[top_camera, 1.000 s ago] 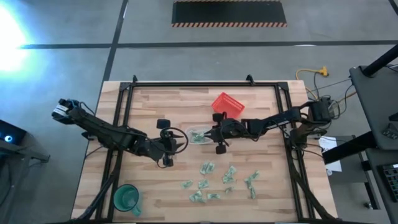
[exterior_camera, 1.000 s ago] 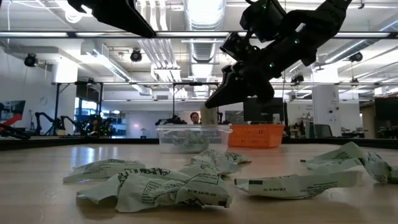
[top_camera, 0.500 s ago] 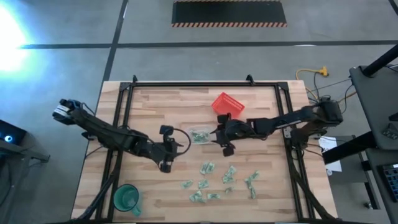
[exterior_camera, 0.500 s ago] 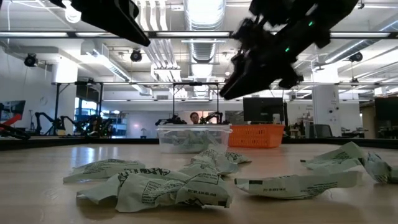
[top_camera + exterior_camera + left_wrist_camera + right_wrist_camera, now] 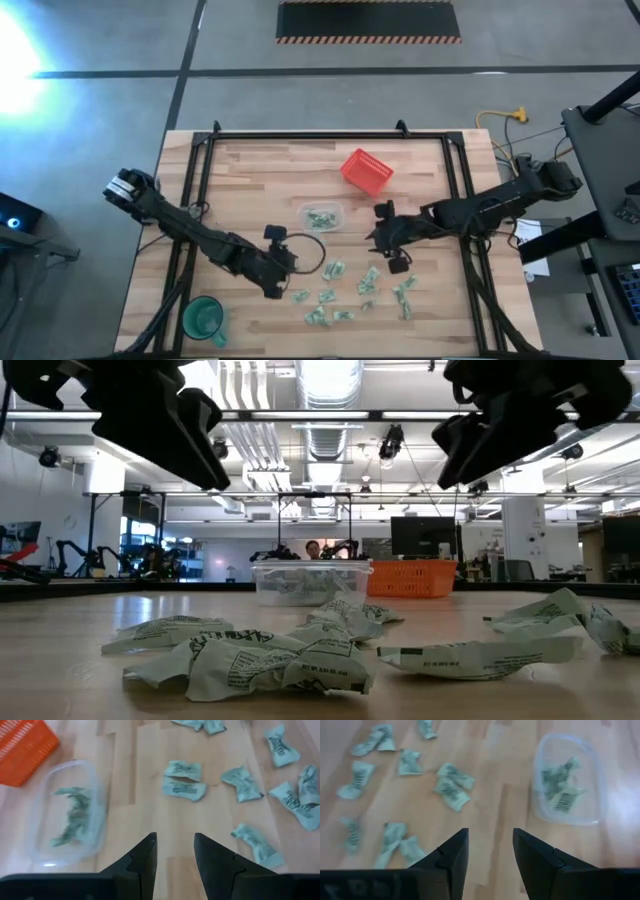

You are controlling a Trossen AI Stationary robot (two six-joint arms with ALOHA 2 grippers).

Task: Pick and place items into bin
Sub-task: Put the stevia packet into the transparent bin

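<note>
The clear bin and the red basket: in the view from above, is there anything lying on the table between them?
No. In the high view only bare wood shows between the clear bin and the red basket.

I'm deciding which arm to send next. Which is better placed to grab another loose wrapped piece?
Probably the right. The right gripper, open and empty, hovers directly beside the nearest wrapped pieces. The left gripper, also open, is close to the pile's other edge, so the margin is slim.
</note>
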